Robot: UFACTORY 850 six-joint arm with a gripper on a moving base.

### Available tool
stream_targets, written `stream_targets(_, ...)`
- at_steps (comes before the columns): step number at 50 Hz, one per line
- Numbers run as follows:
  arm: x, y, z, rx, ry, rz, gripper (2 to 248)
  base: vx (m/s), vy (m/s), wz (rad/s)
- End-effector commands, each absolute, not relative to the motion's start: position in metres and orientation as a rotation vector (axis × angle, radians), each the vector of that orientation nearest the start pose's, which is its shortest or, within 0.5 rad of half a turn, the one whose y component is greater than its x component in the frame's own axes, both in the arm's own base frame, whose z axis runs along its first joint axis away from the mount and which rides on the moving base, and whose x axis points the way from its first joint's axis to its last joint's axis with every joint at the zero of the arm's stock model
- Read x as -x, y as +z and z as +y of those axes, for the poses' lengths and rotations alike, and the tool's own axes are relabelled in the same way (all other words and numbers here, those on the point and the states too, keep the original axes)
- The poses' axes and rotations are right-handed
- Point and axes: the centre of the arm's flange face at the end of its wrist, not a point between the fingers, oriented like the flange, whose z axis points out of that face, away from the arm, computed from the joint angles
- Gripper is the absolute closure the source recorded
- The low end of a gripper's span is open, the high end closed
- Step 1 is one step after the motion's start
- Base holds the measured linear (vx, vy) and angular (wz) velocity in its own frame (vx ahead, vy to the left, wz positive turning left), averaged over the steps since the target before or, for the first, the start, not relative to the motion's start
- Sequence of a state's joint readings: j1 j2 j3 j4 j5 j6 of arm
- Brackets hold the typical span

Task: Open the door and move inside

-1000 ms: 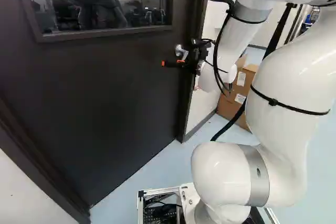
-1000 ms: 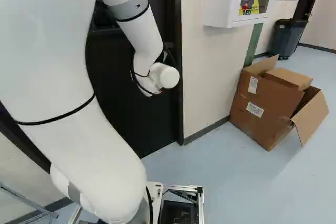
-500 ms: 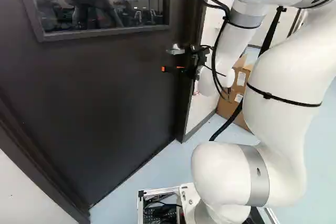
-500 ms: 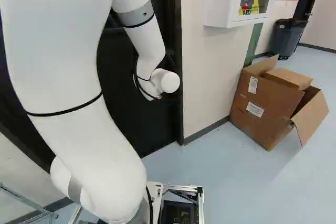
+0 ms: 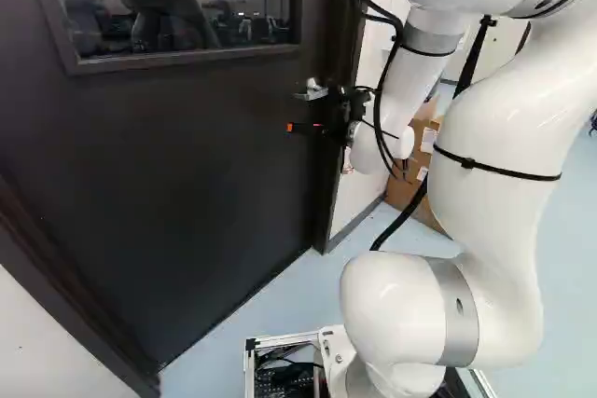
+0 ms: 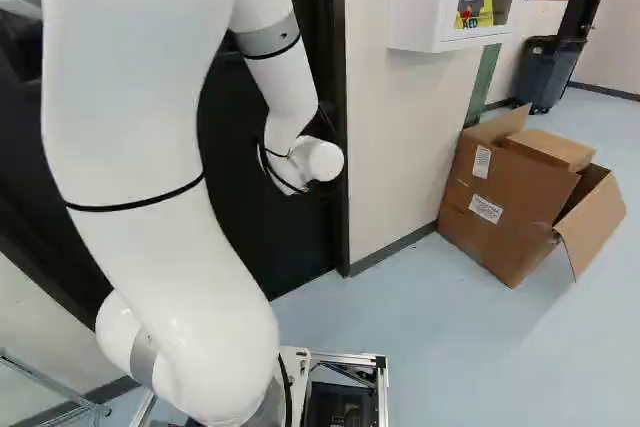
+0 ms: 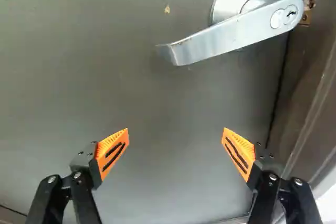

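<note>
Item 1, nearest you: your white arm (image 5: pixel 494 137), rising from its joint at the foot of both base views, beside the metal base frame (image 5: pixel 280 340); bent fwd to the door.

Item 2: gripper (image 5: pixel 306 127), blk, 2 fingers. Open: in wrist view you see the orange pads (image 7: pixel 113 153) wide apart, angled toward each other, w/ door surface between & behind.

Item 3: door handle (image 7: pixel 236 32), silver lever w/ keyhole, on the door near its latch edge. Ahead of your fingertips, off to the frame side, clear of both pads; in L base view, just above the gripper.

Item 4: door (image 5: pixel 205 184), dk, w/ window (image 5: pixel 177 6); sits in its dk frame (image 6: pixel 337 127), thin gap at latch edge. Can't tell if latched.

Item 5: cardboard box (image 6: pixel 500 197), flaps open, on pale floor (image 6: pixel 430 347), R of door in R base view.

Item 6: white wall cabinet (image 6: pixel 430 7), above & L of box, same view.

Item 7, far: dk bin (image 6: pixel 548 72).
</note>
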State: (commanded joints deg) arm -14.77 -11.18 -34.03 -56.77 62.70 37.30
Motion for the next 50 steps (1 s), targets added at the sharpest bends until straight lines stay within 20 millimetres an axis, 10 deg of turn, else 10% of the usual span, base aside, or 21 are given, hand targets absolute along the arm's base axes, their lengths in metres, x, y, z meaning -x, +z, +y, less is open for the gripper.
stream_targets(50,-0.468,0.394,-0.044,2.005,-1.501,-0.392,3,0.000,0.000,0.000)
